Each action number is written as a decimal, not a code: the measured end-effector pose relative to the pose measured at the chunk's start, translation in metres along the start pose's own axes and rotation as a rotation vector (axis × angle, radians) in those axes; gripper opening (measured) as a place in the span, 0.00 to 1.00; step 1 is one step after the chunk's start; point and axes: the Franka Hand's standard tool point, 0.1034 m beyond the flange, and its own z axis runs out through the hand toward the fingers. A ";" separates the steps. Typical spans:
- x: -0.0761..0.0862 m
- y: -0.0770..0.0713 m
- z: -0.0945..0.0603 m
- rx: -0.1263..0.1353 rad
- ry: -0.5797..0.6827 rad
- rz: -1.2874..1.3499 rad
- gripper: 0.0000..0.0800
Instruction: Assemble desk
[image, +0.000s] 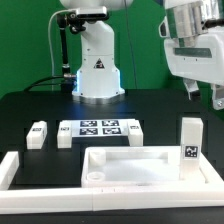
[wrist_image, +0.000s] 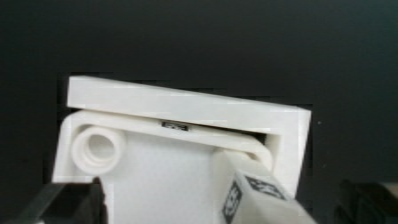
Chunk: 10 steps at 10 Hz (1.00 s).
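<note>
Exterior view gives us the whole black table (image: 30, 105), and we take the marker board (image: 100, 128) as our fixed point. The panel (image: 135, 168) lies flat, rim up, just in front of the marker board on the camera's side, shifted toward the exterior view's right. An upright post (image: 190, 140) stands to the exterior view's right of the marker board, at the panel's near corner on that side (whether it touches the rim we cannot tell). One short post (image: 65, 135) lies at the marker board's end on the exterior view's left, and a second short post (image: 37, 134) lies a little further out that way. A third short post (image: 133, 133) sits at the marker board's other end. A white border bar (image: 12, 170) lies nearer the camera than the marker board, toward the exterior view's left.

The gripper (image: 204, 93) hangs high above the table, up and to the exterior view's right of the marker board. Its jaws stand spread wide with nothing between them. The panel and the upright post sit well below the jaws, clear of them.

Wrist view looks down on one corner of the panel (wrist_image: 169, 100), with its round hole (wrist_image: 93, 150) and the tagged upright post (wrist_image: 258, 190) close by.
</note>
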 end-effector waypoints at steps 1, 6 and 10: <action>0.000 0.000 0.000 0.000 0.000 -0.068 0.81; -0.001 0.072 0.048 -0.020 0.056 -0.609 0.81; 0.002 0.087 0.054 -0.056 0.054 -0.847 0.81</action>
